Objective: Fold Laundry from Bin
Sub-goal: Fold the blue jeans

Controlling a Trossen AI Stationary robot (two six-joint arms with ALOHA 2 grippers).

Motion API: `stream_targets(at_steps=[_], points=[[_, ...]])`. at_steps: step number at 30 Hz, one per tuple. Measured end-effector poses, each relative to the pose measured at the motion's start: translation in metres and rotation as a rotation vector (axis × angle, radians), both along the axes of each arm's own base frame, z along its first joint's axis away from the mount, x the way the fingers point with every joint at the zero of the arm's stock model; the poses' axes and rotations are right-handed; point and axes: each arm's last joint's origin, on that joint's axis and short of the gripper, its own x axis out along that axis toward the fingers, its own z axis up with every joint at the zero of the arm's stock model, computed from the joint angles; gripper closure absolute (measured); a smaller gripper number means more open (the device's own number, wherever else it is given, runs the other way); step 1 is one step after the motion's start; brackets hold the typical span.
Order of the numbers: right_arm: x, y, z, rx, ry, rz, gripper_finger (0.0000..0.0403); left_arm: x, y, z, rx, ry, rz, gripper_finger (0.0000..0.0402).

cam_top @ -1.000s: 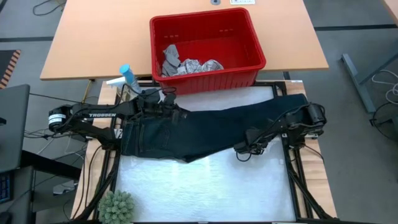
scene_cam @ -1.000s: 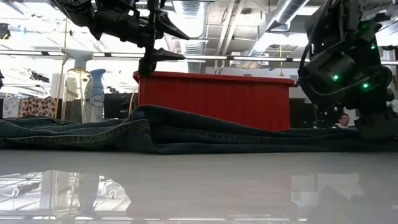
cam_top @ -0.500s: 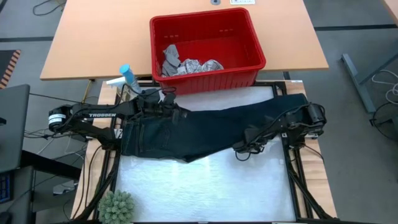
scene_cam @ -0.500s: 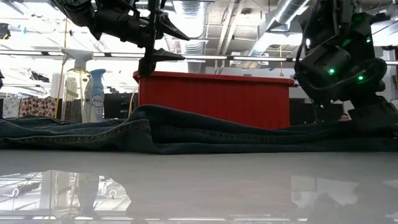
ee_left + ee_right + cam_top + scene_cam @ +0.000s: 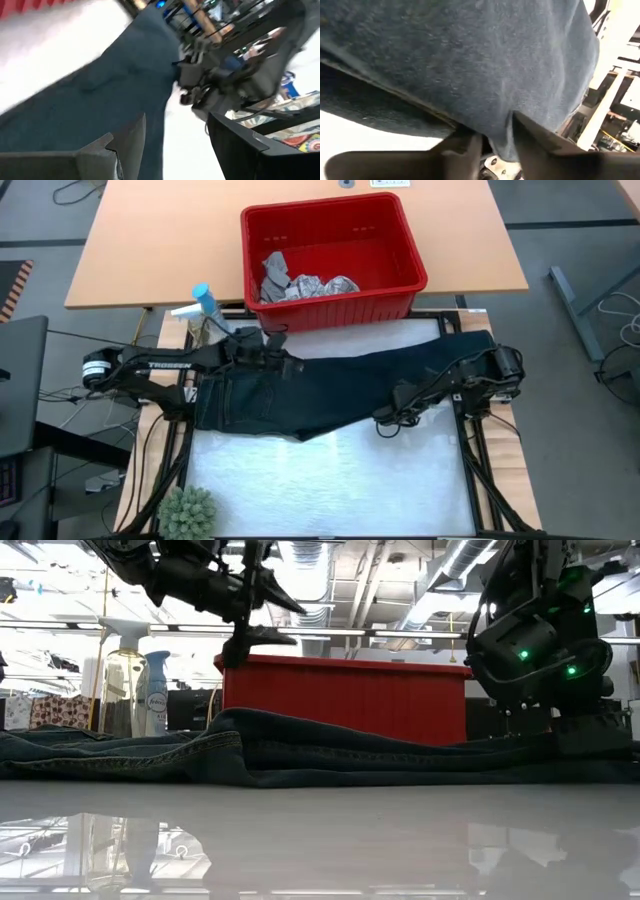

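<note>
Over the last second the right gripper point(image 5: 385, 420) has been brought together on the near hem of the trousers point(image 5: 330, 385); in the right wrist view a fold of denim is seen pinched between its fingers point(image 5: 532, 132), though how firmly cannot be judged. A fold is thus judged to be starting. The left gripper point(image 5: 277, 338) hangs spread above the upper legs, holding nothing. The trousers lie across the bench before the bin point(image 5: 410, 250), long axis left to right, waist left, legs toward the right edge.

Surface: white mat point(image 5: 330, 470) spreads over the table.
Trousers point(image 5: 330, 390): flat across centre, nine to three.
Bin point(image 5: 330, 300): twelve o'clock.
Plant point(image 5: 187, 513): seven o'clock corner.
</note>
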Motion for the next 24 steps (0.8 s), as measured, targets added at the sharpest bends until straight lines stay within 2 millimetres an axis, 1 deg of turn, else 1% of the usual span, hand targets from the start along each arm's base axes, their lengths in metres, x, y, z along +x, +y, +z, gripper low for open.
stream_targets(at_steps=[3,4,7,9,13,14,19,24], points=[[0.001,0.001,-0.001,0.017,-0.012,-0.01,0.0358,0.013,-0.005,-0.008,-0.026,-0.036,-0.02,0.0221],[0.001,0.001,-0.001,0.023,-0.013,-0.011,0.0375,0.018,-0.007,-0.01,-0.032,-0.06,-0.036,0.0231],[0.002,0.002,-0.002,0.039,-0.016,-0.009,0.0378,0.035,-0.012,-0.019,-0.045,-0.09,-0.088,0.0273],[0.002,0.002,-0.002,0.038,-0.017,-0.011,0.0377,0.048,-0.015,-0.024,-0.055,-0.082,-0.127,0.0308],[0.002,0.002,-0.001,0.034,-0.029,-0.02,0.0377,0.081,-0.017,-0.033,-0.066,-0.062,-0.188,0.0385],[0.001,0.002,-0.001,0.034,-0.029,-0.02,0.0377,0.09,-0.018,-0.035,-0.063,-0.059,-0.195,0.0392],[0.003,0.001,0.002,0.008,-0.073,-0.047,0.0377,0.128,-0.015,-0.036,-0.011,-0.079,-0.2,0.04],[0.005,0.0,0.012,0.001,-0.144,-0.058,0.0377,0.16,-0.009,-0.055,-0.03,-0.053,-0.233,0.0401]])
